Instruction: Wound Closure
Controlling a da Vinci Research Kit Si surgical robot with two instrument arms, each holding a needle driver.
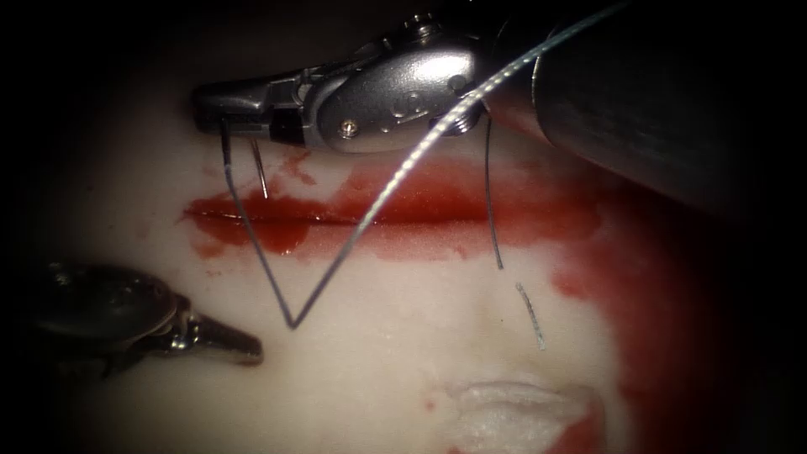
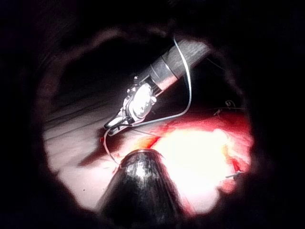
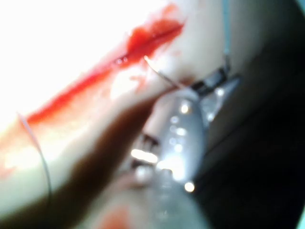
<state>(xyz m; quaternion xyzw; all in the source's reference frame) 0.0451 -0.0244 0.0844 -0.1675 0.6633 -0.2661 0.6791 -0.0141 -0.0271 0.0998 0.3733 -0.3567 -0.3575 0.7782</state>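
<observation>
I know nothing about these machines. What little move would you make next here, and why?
Probably ease the left tool up toward the needle, ready to help. Its jaws look shut on nothing, resting low and to the left of the cut. The right tool grips the needle, out of the tissue, with thread stretched across the cut.

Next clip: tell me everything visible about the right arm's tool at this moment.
The right arm's tool is a shiny silver metal needle driver on a dark shaft, entering from the endoscope view's right and lying nearly level above the cut, its jaws pointing left. The jaws are shut on the needle, whose thread drops from the tip across the cut, bends in a sharp V on the tissue, then climbs back over the tool's wrist. A short thin piece of the needle also hangs beside the tip.
</observation>
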